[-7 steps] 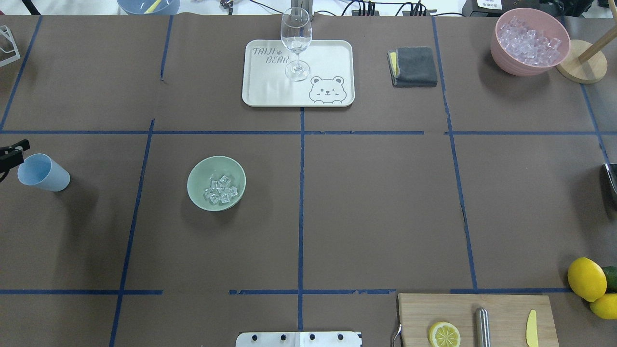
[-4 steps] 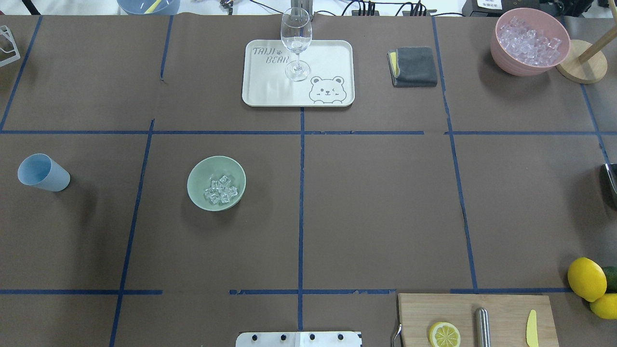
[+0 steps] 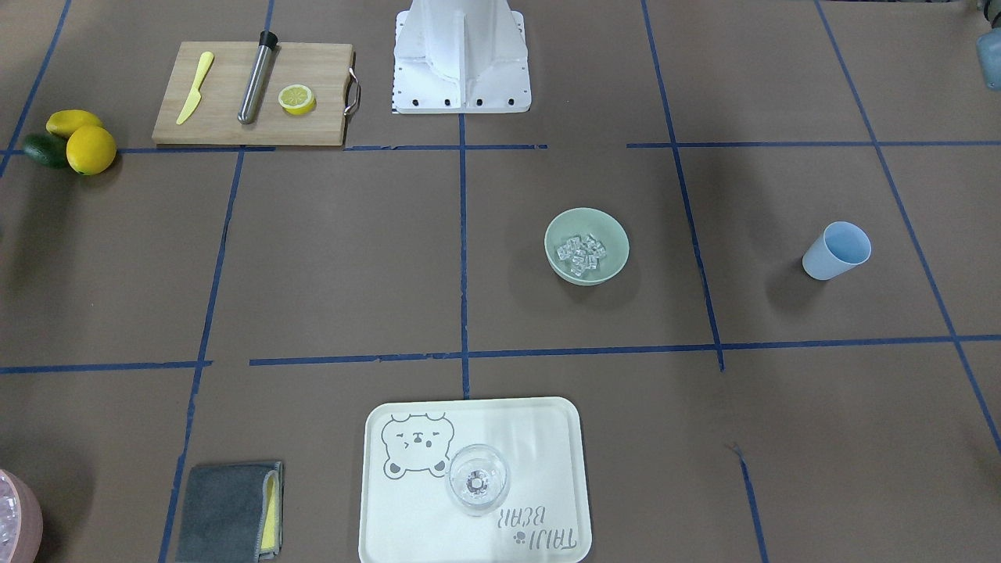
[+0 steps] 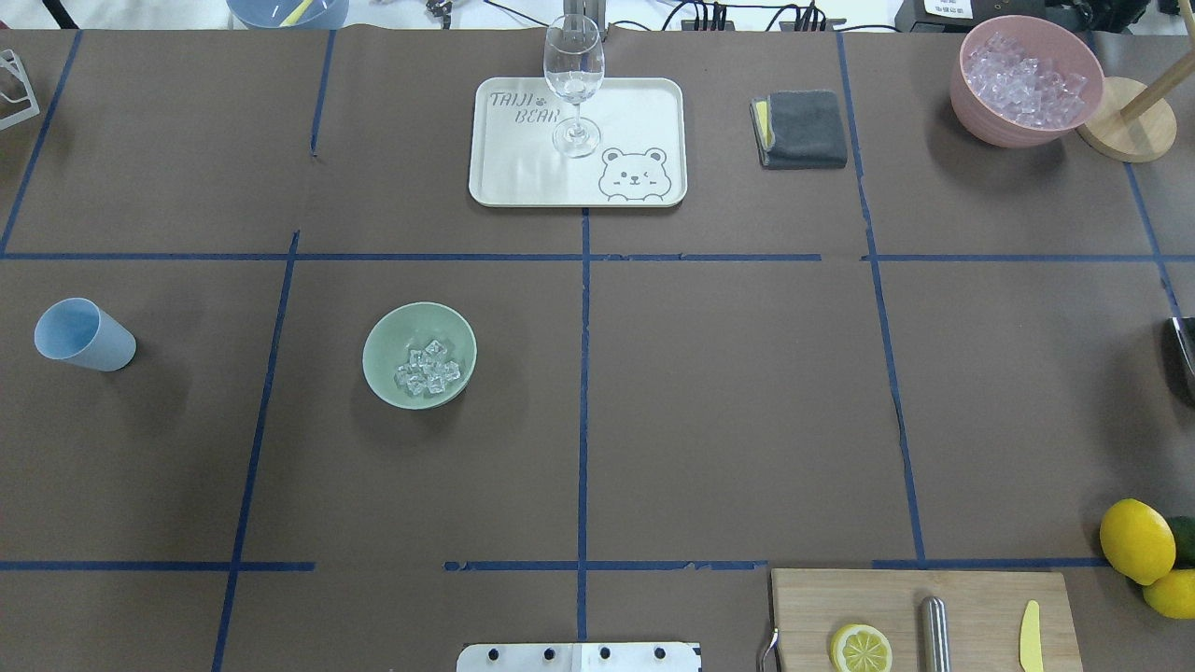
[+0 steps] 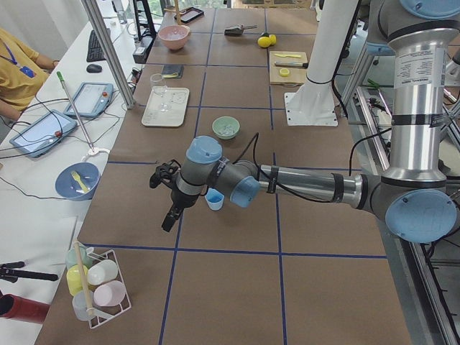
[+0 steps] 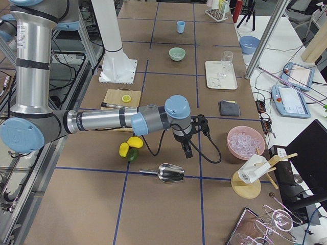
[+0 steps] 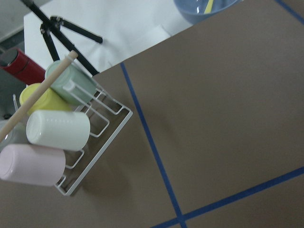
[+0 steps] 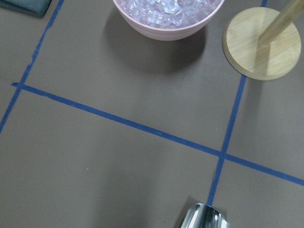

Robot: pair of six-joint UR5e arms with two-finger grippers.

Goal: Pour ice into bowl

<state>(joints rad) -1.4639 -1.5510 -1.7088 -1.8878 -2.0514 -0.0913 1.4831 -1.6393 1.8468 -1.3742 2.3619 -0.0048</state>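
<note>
The pale sage-green bowl (image 4: 378,350) stands left of the table's middle and holds a small heap of clear ice cubes (image 4: 428,366). It also shows in the front view (image 3: 614,242) with the ice (image 3: 581,252). The light blue cup (image 4: 82,334) stands upright and looks empty near the left edge. My left gripper (image 5: 167,224) hangs past the cup (image 5: 214,199), apart from it. It shows only in the left side view, so I cannot tell whether it is open. My right gripper (image 6: 187,149) hangs over the right end, and I cannot tell its state either.
A white tray (image 4: 644,112) with a wine glass (image 4: 573,79), a grey cloth (image 4: 803,128) and a pink bowl of ice (image 4: 1025,79) stand at the back. A cutting board (image 4: 971,607), lemons (image 4: 1136,539) and a metal scoop (image 6: 171,173) lie at the right. A cup rack (image 7: 71,137) stands at the left end.
The left gripper's tip, at the view's left edge beside the blue cup a second ago, has drawn back out of the overhead view. Cup, bowl and ice have not moved.
</note>
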